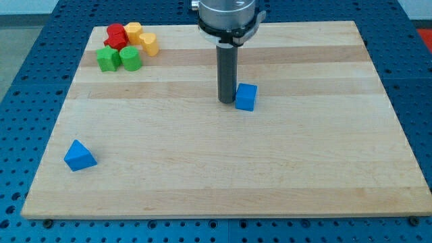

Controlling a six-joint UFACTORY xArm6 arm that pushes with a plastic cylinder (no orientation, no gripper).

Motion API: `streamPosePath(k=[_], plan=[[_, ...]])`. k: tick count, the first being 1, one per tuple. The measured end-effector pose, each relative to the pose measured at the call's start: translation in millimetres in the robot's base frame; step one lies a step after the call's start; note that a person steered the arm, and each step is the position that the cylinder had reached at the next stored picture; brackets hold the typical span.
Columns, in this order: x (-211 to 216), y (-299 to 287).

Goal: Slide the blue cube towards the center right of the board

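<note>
The blue cube sits on the wooden board a little above the middle, slightly to the view's right of centre. My tip stands right at the cube's left side, touching it or nearly so. The rod rises straight up to the arm's head at the view's top.
A blue triangular block lies near the board's lower left. A cluster sits at the top left: two red blocks, two yellow blocks and two green blocks. Blue perforated table surrounds the board.
</note>
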State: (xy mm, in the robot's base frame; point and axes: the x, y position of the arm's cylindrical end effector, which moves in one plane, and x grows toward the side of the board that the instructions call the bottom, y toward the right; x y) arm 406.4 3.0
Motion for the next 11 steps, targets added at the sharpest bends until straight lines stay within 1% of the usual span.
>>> streamPosePath(k=[1, 2, 3, 4, 7, 9, 10, 11], plan=[[-0.2, 0.0], [20.9, -30.0], [21.9, -31.5], [16.8, -5.8], [-5.4, 104.0], [-9.3, 147.9], [-11.1, 146.6], [-44.8, 66.9]])
